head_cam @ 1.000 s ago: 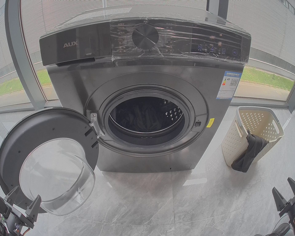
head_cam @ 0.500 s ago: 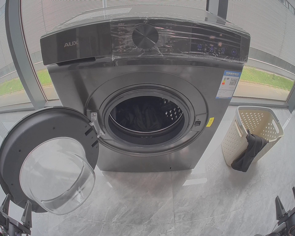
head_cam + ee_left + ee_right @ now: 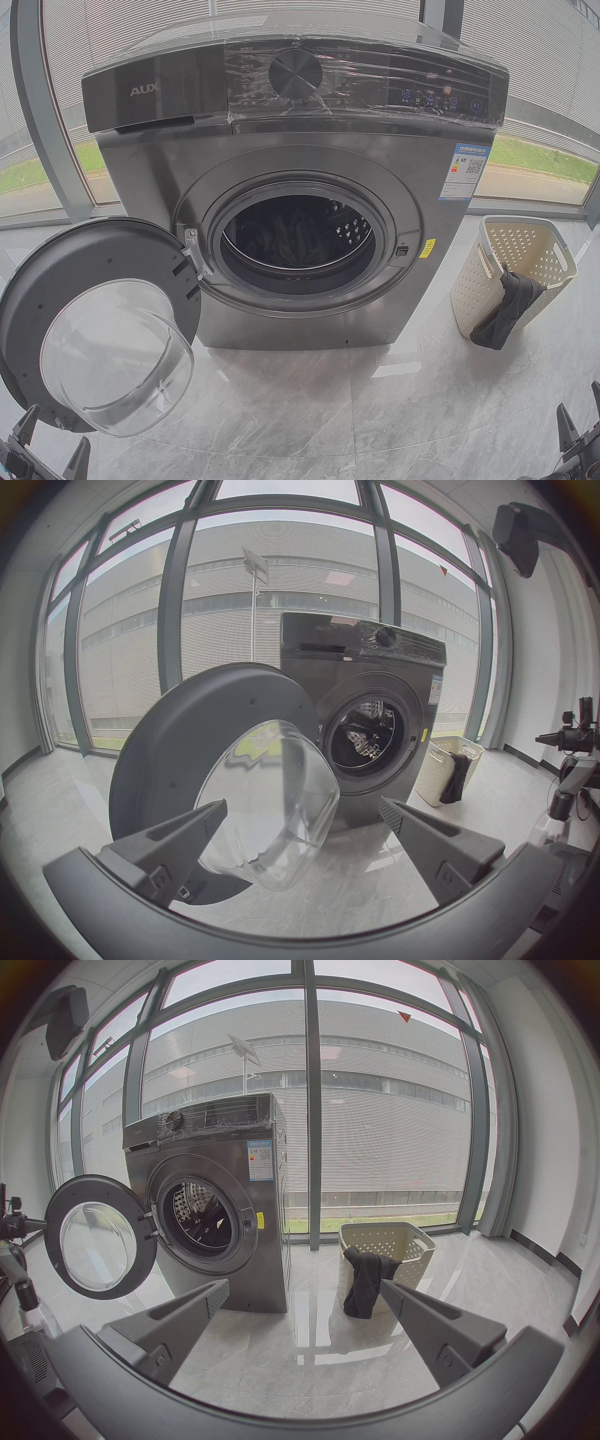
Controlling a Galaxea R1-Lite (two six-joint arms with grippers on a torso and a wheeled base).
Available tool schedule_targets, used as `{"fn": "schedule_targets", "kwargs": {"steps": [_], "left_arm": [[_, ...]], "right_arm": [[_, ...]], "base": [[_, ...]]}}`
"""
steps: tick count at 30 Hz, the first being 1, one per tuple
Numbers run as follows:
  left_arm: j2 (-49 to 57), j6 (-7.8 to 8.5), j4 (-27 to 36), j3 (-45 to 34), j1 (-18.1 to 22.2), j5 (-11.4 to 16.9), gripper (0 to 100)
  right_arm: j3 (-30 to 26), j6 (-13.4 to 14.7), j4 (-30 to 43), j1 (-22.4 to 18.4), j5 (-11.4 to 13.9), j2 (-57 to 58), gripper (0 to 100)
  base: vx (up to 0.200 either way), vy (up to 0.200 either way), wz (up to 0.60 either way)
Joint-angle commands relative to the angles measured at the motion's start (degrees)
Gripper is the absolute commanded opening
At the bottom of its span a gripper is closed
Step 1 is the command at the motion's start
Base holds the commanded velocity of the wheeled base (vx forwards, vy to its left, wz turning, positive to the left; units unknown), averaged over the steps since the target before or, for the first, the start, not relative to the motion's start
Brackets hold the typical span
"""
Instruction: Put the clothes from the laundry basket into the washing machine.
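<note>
Jaws of left gripper [image 3: 301,805] and right gripper [image 3: 301,1285] are gaping wide, empty, before washing machine [image 3: 350,150] bearing blue label [image 3: 465,172].

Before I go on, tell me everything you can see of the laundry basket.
The cream plastic laundry basket stands upright on the pale marbled floor, right of the grey washing machine and apart from it. It is open-topped, its walls perforated with small holes, with handle slots near the rim. A black garment hangs over its front rim and down the outer wall. Its inside bottom is hidden.
</note>
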State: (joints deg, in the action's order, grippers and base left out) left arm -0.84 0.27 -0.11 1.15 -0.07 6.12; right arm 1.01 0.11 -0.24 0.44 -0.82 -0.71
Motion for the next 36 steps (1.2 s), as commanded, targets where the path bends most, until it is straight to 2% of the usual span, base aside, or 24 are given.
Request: {"fn": "schedule_targets", "kwargs": {"steps": [1, 2, 3, 5, 7, 11, 12, 14, 16, 19, 20, 21, 25, 36], "left_arm": [[0.84, -2.03, 1.25, 0.79, -0.01, -10.34, 100], [0.84, -2.29, 1.25, 0.70, 0.07, -11.57, 100], [0.84, -3.08, 0.46, -0.09, 0.07, -11.04, 100], [0.84, -3.17, 0.55, -0.27, -0.01, -7.97, 100], [0.84, -2.64, 0.72, -0.53, -0.01, -6.21, 100], [0.84, -2.73, 0.46, -0.71, -0.01, -6.65, 100], [0.84, -2.11, 0.37, -0.88, 0.07, -7.09, 100], [0.84, -2.38, -0.15, -1.15, 0.16, -8.49, 100], [0.84, -2.64, -0.15, -1.15, 0.16, -8.58, 100], [0.84, -1.67, 0.20, -1.06, 0.07, -7.61, 100], [0.84, -0.53, 0.20, -1.15, 0.07, -6.73, 100], [0.84, -0.44, 0.11, -1.15, -0.01, -6.38, 100], [0.84, -2.64, 0.20, -1.06, -0.01, -6.82, 100], [0.84, -2.55, 0.11, -1.06, -0.01, -6.82, 100]], "right_arm": [[-1.01, -0.29, -0.11, 0.09, 0.11, 0.36, 100], [-1.01, -0.29, -0.11, 0.09, 0.11, 0.36, 100], [-1.01, -0.29, -0.11, 0.09, 0.11, 0.36, 100], [-1.01, -0.20, -0.11, 0.09, 0.11, 0.36, 100], [-1.01, -0.20, -0.11, 0.09, 0.11, 0.36, 100], [-1.01, -0.20, -0.11, 0.09, 0.11, 0.36, 100], [-1.01, -0.20, -0.11, 0.09, 0.11, 0.36, 100], [-1.01, -0.20, -0.11, 0.09, 0.03, 0.36, 100], [-1.01, -0.20, -0.11, 0.09, 0.11, 0.36, 100], [-1.01, -0.20, -0.11, 0.09, 0.11, 0.36, 100], [-1.01, -0.20, -0.11, 0.09, 0.11, 0.36, 100], [-1.01, -0.20, -0.11, 0.09, 0.11, 0.36, 100], [-1.01, -0.20, -0.11, 0.09, 0.11, 0.36, 100], [-1.01, -0.20, -0.11, 0.09, 0.11, 0.36, 100]], "base": [[0.000, 0.000, 0.00], [0.000, 0.000, 0.00], [0.000, 0.000, 0.00], [0.000, 0.000, 0.00], [0.000, 0.000, 0.00], [0.000, 0.000, 0.00], [0.000, 0.000, 0.00], [0.000, 0.000, 0.00], [0.000, 0.000, 0.00], [0.000, 0.000, 0.00], [0.000, 0.000, 0.00], [0.000, 0.000, 0.00], [0.000, -0.100, 0.00], [0.000, -0.200, 0.00]]}}
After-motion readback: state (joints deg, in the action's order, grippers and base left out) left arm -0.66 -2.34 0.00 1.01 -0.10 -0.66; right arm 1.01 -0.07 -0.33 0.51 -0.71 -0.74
